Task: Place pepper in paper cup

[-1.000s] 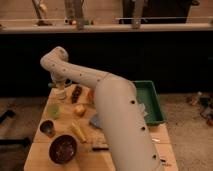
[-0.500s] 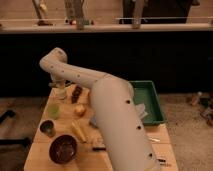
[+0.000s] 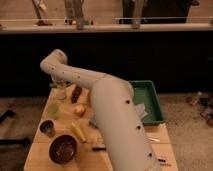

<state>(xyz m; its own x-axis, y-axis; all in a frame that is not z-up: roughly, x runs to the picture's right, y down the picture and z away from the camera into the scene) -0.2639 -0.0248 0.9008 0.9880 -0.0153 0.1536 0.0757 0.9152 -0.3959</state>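
Pepper (image 3: 52, 85) held in closed jaws of gripper (image 3: 59, 86) above paper cup (image 3: 60, 93).

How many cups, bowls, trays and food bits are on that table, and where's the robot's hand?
Cups: 3 (paper cup, green cup, dark cup)
Bowls: 1
Trays: 1
Food items: 3
Total: 8
End effector: above paper cup.

The white robot arm (image 3: 107, 107) reaches across the wooden table (image 3: 37, 150) to its far left end, where the gripper (image 3: 59, 86) hangs shut just over the paper cup (image 3: 60, 93). The pepper cannot be made out. Just right of the fingers lies a dark brown object (image 3: 76, 93). Nearer the camera than the fingers stand a translucent green cup (image 3: 53, 110), a dark cup (image 3: 47, 127), a pale yellow vegetable (image 3: 78, 131) and a dark red bowl (image 3: 63, 148). A green tray (image 3: 150, 100) sits well to the right.
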